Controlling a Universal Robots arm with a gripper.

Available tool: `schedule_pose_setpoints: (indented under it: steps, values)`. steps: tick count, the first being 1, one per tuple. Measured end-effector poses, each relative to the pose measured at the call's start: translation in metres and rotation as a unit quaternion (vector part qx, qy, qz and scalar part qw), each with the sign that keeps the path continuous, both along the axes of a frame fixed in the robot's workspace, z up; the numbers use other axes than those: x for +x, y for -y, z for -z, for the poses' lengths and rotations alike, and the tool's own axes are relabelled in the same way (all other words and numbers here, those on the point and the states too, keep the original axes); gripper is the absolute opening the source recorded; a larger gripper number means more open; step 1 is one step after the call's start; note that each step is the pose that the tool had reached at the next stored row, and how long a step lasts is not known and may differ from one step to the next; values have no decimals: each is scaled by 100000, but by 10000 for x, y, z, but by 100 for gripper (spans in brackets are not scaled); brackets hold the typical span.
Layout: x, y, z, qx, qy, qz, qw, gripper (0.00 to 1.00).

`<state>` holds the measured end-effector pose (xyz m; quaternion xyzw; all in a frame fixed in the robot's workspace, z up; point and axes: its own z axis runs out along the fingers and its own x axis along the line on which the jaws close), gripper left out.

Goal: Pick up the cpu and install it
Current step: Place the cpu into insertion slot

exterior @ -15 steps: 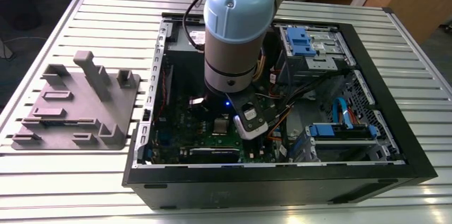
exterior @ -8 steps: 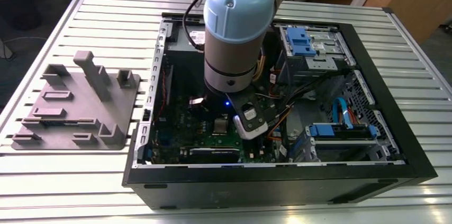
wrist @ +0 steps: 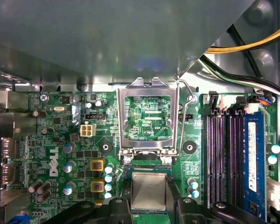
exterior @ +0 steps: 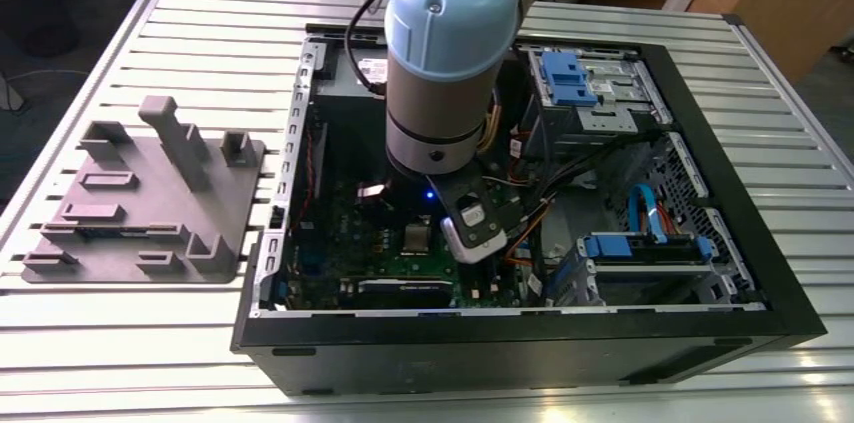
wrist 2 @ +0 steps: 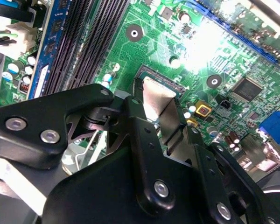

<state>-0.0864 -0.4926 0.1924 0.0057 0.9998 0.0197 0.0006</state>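
The cpu (wrist: 148, 190), a small silver-grey square, lies level over the dark socket (wrist: 126, 179) on the green motherboard (wrist: 60, 135), and my gripper (wrist: 149, 204) is shut on it with a black finger on each side. The second wrist view has the cpu (wrist 2: 155, 93) between the fingers (wrist 2: 139, 126) at the socket's edge. Whether the chip rests fully in the socket I cannot tell. The socket's metal load frame (wrist: 147, 83) stands flipped open beyond it, its wire lever (wrist: 186, 121) raised. In the exterior view the gripper (exterior: 430, 231) reaches down inside the open computer case (exterior: 534, 328).
Black memory slots and a blue memory stick (wrist: 253, 158) run beside the socket. Yellow and black cables (wrist: 252, 46) cross a corner of the case. Blue drive bays (exterior: 587, 78) line the exterior view's right. A grey plastic fixture (exterior: 134, 193) sits on the slatted table at that view's left.
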Motion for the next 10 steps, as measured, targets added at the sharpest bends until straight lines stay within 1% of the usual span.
schedule_pose_setpoints:
  steps: [10]
  values:
    - [0,10,0,-1,2,-1079,99994,39]
